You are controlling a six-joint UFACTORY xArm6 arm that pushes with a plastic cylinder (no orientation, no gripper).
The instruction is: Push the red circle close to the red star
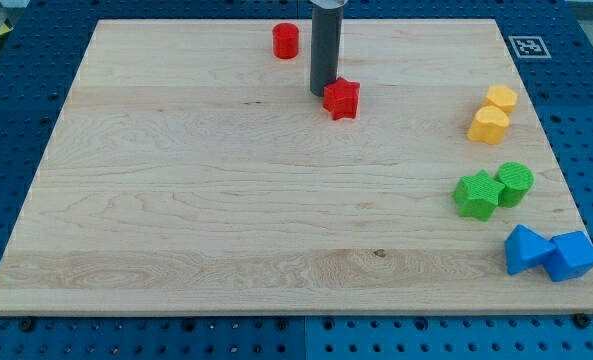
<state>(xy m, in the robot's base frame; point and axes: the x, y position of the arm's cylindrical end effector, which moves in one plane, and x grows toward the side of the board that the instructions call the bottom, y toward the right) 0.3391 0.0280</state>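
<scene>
Near the view's top edge of the wooden board (176, 200), left of centre: red circle (286, 41), a short upright cylinder, alone on bare wood. Below and to its right, close by but apart: red star (342, 98), lying flat. Between the two, dark rod (326, 45) coming straight down from the view's top, my tip (323, 93) planted on the wood just beside the star's left edge, touching or nearly so; hard to tell which. No jaws or fingers on this arm, only the plain rod end, so nothing to open or close and nothing held. Circle up and to the left of the tip, near but clear of it, with the rod's shaft just to its right.

No containers on the board, only loose blocks. Well apart, along the view's right side, three pairs: two yellow blocks (493, 113) pressed together, upper one smaller, shapes not clear; lower down, green star (477, 194) touching green cylinder (515, 183) on its right; near the bottom right corner, two blue blocks (549, 251) side by side, angular, exact shapes uncertain. Outside the board, blue perforated table (16, 120) all around, and a black-and-white marker tag (528, 46) at the top right corner.
</scene>
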